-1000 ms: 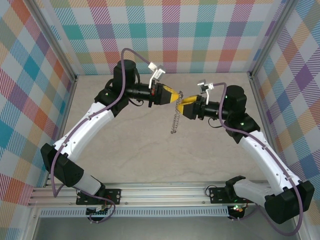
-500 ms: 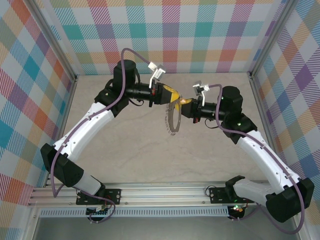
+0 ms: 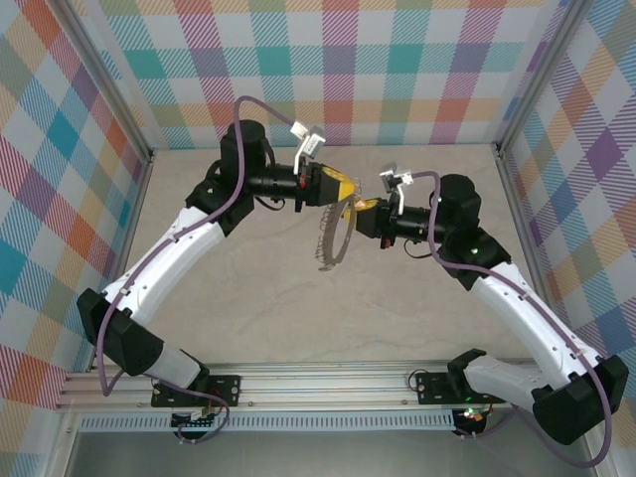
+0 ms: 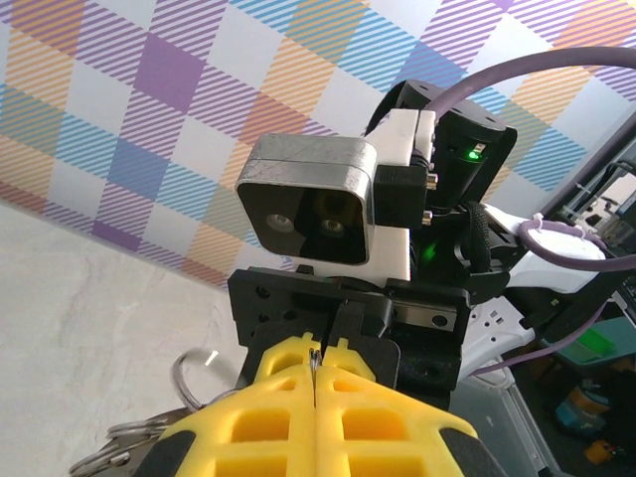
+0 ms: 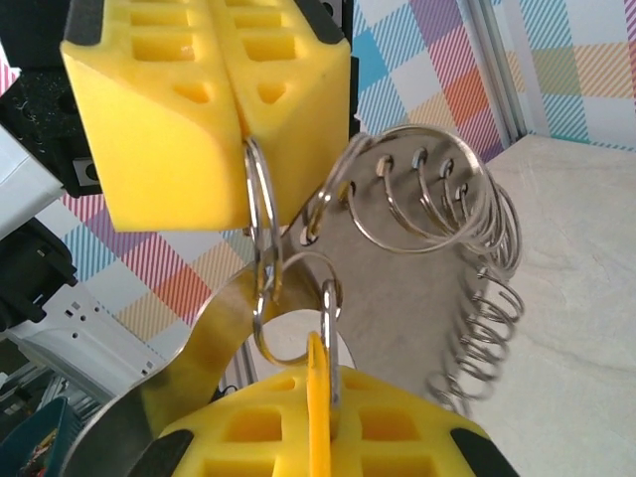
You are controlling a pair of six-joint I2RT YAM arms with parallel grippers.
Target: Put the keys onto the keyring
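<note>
Hanging in mid-air above the surface, the keyring loops between both arms. Left gripper: clenched on one ring of it. Right gripper: clenched on a neighbouring ring, its tips just beside the left's. A broad flat metal band hangs by the right gripper.
</note>
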